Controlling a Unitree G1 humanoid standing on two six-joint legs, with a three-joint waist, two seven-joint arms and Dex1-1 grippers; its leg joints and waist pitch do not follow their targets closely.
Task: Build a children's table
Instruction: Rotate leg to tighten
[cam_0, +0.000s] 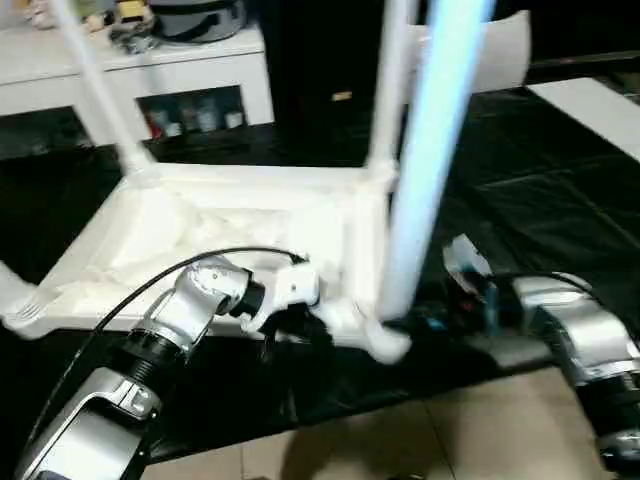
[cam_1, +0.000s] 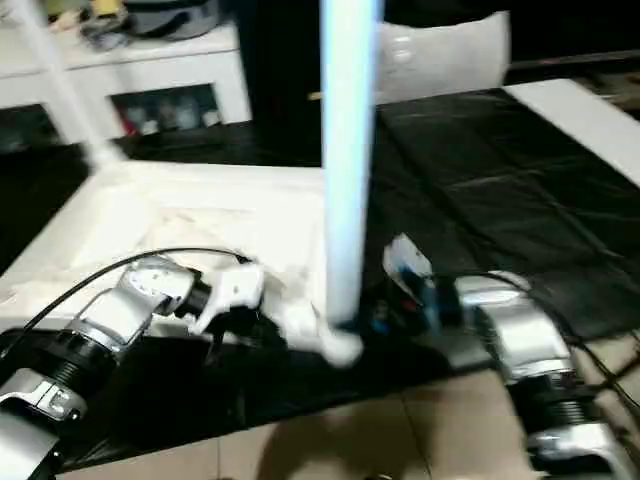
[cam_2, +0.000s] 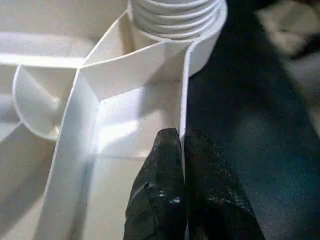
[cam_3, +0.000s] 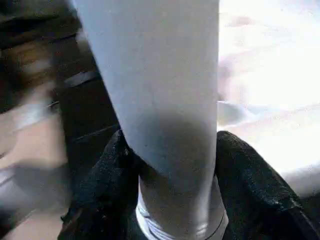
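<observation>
The white plastic children's table top (cam_0: 240, 235) is seen lying upside down on a black sheet (cam_0: 520, 200) spread over a table, its ribbed underside facing up. Long tapered white legs are standing upright in its corner sockets: one at the far left corner (cam_0: 95, 85), one at the far right corner (cam_0: 392, 90), and a nearer leg (cam_0: 430, 150) at the near right corner, rising out of the top of the head views. In the left wrist view the threaded end of a leg (cam_2: 177, 15) is seen seated in a round socket at the corner of the rim. The left gripper (cam_2: 184, 175) is pressed together on the thin upright side wall of the table top, one black finger (cam_2: 160, 190) inside the wall and the other outside it, just beside that socket. The right gripper (cam_3: 175, 180) is closed around the base of the nearer leg, its two black fingers (cam_3: 250, 185) touching the leg on either side, close to the socket. A white cabinet (cam_0: 140, 75) with items on its top and shelves is seen beyond the sheet at the far left, and pale floor tiles (cam_0: 430, 430) are visible nearest the robot, between its silver forearms.
</observation>
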